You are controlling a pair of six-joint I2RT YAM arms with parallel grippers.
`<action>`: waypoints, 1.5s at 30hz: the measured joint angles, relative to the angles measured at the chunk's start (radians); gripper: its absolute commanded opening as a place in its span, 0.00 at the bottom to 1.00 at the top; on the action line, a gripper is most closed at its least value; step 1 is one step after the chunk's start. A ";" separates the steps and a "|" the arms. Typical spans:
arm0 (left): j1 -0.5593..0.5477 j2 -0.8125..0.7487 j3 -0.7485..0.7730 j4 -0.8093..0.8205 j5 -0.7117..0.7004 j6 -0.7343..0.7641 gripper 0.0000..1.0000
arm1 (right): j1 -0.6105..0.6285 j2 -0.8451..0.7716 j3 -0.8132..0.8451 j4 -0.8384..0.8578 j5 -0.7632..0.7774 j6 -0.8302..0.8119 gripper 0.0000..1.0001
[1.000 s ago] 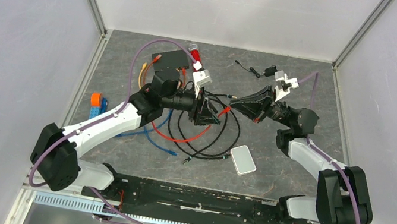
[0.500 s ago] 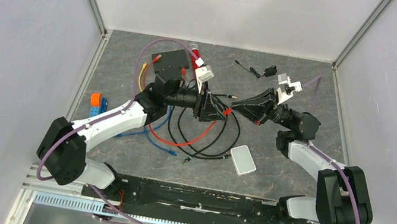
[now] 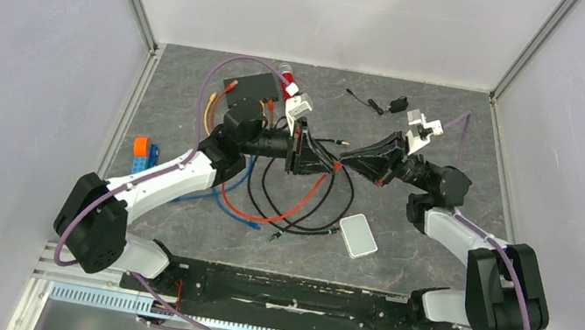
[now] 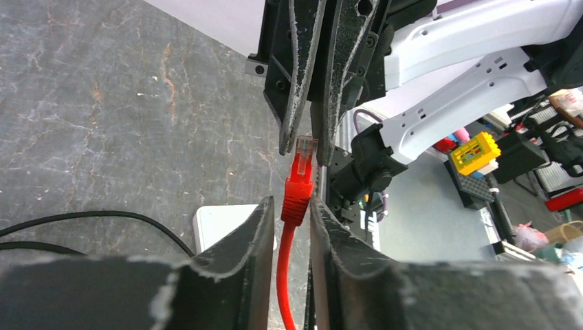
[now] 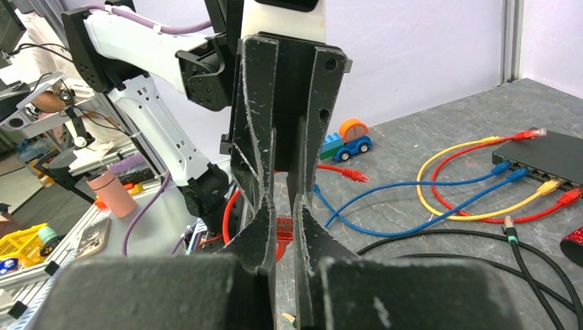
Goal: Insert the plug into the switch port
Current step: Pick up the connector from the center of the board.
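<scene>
Squarely pinched in the right gripper (image 4: 307,141), at the clear tip: the plug (image 4: 300,163), with those jaws closed down tight on it. Flanked lower down, at the red boot, by the left gripper (image 4: 290,203), jaws narrowed to a slim gap; cannot tell whether pressing on the boot or just beside it. Held above the table (image 3: 398,261), around its middle, tip to tip between both arms. Trailing from the boot, a red cable (image 4: 282,282), down among loose black cables (image 4: 82,216) toward the near edge. Just beside that tangle, nearer the near edge, a white box (image 3: 358,235). Well apart, by the back-left corner, a flat black switch (image 3: 251,86) with red, yellow and blue leads (image 5: 531,133) plugged in. Switch port (image 5: 533,173) somewhere in the row along its long edge, too small to single out. At the left edge, an orange and blue toy (image 3: 143,152).
</scene>
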 measured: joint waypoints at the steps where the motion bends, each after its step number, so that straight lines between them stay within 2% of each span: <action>1: 0.000 0.000 -0.002 0.008 0.010 -0.009 0.23 | 0.000 0.000 0.000 0.000 0.000 0.001 0.00; 3: 0.000 0.000 -0.005 0.020 0.020 -0.021 0.25 | 0.000 0.001 -0.001 0.000 0.000 0.005 0.00; 5: 0.000 0.000 -0.007 0.026 0.024 -0.026 0.33 | 0.000 0.001 -0.003 0.001 0.001 0.008 0.00; 8: 0.000 0.000 -0.009 0.037 0.031 -0.033 0.36 | 0.000 0.004 -0.003 0.007 0.000 0.017 0.00; 18: 0.002 0.042 -0.010 0.097 0.078 -0.089 0.31 | 0.000 0.033 -0.005 0.019 0.000 0.080 0.00; 20: 0.002 0.048 -0.009 0.103 0.088 -0.099 0.25 | 0.000 0.033 -0.006 0.021 0.000 0.085 0.00; 23: 0.002 0.053 -0.010 0.106 0.094 -0.110 0.03 | 0.000 0.033 -0.007 0.022 0.000 0.091 0.00; 24: 0.002 0.053 -0.010 0.109 0.098 -0.113 0.02 | 0.000 0.034 -0.007 0.021 0.000 0.094 0.00; 25: 0.002 0.053 -0.010 0.111 0.098 -0.114 0.02 | 0.000 0.034 -0.007 0.022 0.000 0.097 0.03; 28: 0.002 0.053 -0.011 0.110 0.091 -0.113 0.02 | 0.000 0.034 -0.007 0.023 0.000 0.101 0.33; 29: 0.002 0.051 -0.011 0.102 0.082 -0.110 0.02 | 0.000 0.034 -0.007 0.021 0.000 0.101 0.40; 32: 0.001 0.033 -0.013 0.022 0.013 -0.066 0.02 | -0.013 0.024 -0.007 -0.008 0.020 0.087 0.52; 34: 0.002 0.010 -0.018 -0.060 -0.053 -0.015 0.02 | -0.036 -0.016 -0.006 -0.113 0.053 0.042 0.56; 36: 0.002 -0.014 -0.018 -0.163 -0.140 0.045 0.02 | -0.060 -0.077 0.002 -0.287 0.102 -0.044 0.59; 42: -0.037 -0.046 -0.012 -0.467 -0.486 0.249 0.02 | -0.091 -0.232 0.088 -0.881 0.325 -0.333 0.59; 45: -0.103 -0.046 -0.004 -0.580 -0.625 0.333 0.02 | -0.100 -0.264 0.079 -1.023 0.403 -0.388 0.57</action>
